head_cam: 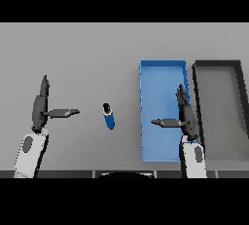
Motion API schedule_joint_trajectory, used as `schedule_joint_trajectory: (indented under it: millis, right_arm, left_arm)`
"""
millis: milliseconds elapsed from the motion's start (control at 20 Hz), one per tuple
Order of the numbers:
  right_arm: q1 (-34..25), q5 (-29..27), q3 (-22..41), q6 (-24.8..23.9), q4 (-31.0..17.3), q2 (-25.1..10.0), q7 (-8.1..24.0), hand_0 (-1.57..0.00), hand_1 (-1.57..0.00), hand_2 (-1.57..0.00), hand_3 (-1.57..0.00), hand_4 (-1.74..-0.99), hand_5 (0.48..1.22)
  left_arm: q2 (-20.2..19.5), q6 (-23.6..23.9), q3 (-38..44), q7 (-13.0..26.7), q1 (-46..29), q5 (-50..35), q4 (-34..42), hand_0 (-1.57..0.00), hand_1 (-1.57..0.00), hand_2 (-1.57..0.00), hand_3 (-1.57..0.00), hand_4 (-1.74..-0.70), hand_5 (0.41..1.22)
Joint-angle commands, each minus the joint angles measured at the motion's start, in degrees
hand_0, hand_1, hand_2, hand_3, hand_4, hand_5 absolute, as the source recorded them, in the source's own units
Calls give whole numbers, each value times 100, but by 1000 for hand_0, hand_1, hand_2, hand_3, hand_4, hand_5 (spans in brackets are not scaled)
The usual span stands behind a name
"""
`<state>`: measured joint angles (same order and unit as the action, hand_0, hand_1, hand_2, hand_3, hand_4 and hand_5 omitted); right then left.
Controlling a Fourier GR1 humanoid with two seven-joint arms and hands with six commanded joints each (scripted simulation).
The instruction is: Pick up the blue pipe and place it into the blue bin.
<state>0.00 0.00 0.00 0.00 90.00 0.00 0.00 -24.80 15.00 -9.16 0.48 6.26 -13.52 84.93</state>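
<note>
The right hand (184, 114) hangs over the blue bin (163, 68), fingers straight, thumb spread wide, holding nothing. The left hand (41, 104) hovers at the far left, just as open. Between them the blue pipe (109, 117), a short cylinder with a dark end, lies on the grey surface (87, 48), nothing blocking it. A dark bin (219, 64) sits beside the blue one.

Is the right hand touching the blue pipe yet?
Apart. The head view shows the right hand over the blue bin, with bare table between it and the blue pipe.
</note>
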Motion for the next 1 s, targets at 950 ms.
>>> schedule_joint_trajectory:
  millis: [950]
  right_arm:
    - [-64,1059,572,304,348,-872,-207,1,1,1,1,-1209,581]
  left_arm:
    - [-1355,-2659,-982,-630,-190,-29,685,1,1,1,1,-997,548]
